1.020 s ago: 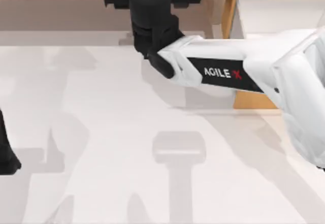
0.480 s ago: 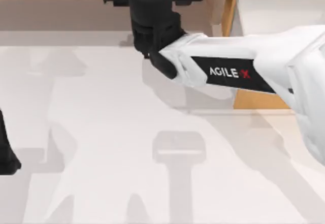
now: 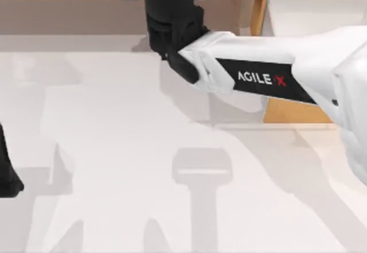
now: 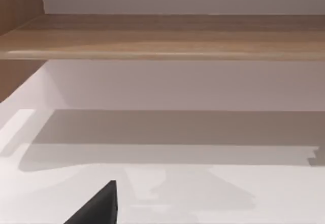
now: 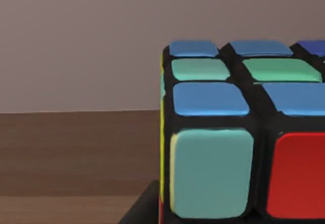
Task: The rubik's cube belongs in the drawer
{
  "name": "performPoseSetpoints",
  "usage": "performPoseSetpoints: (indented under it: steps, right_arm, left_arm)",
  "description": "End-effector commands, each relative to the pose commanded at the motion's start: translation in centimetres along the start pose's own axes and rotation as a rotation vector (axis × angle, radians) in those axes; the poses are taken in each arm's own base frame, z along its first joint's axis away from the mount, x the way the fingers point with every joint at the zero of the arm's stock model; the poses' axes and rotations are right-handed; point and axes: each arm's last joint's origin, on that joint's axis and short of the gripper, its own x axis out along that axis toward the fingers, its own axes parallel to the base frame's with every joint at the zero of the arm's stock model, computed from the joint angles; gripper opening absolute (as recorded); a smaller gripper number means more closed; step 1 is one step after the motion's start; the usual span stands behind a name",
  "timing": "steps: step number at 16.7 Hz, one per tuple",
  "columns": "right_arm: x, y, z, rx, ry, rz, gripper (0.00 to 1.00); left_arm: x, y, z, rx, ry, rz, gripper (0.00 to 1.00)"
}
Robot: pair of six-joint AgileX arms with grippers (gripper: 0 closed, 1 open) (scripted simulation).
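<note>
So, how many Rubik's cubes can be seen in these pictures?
1. The rubik's cube fills the right wrist view, close to the right gripper, above a brown wooden surface. Others may be hidden under the right arm in the top view.

White worktop, long brown wooden shelf along its far edge, orange-brown drawer at far right, white interior

rubik's cube close-up | brown wooden surface behind
</note>
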Motion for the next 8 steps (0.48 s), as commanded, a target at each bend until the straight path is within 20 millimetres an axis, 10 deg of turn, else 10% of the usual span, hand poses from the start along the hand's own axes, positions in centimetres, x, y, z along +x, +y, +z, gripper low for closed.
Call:
performPoseSetpoints:
  steps: [8]
  right_arm:
    - [-4.7, 5.3, 7.4, 0.194, 0.014, 0.484, 0.0]
  left_arm:
    - [0.0, 0.0, 0.0, 0.0, 0.0, 0.0, 1.0]
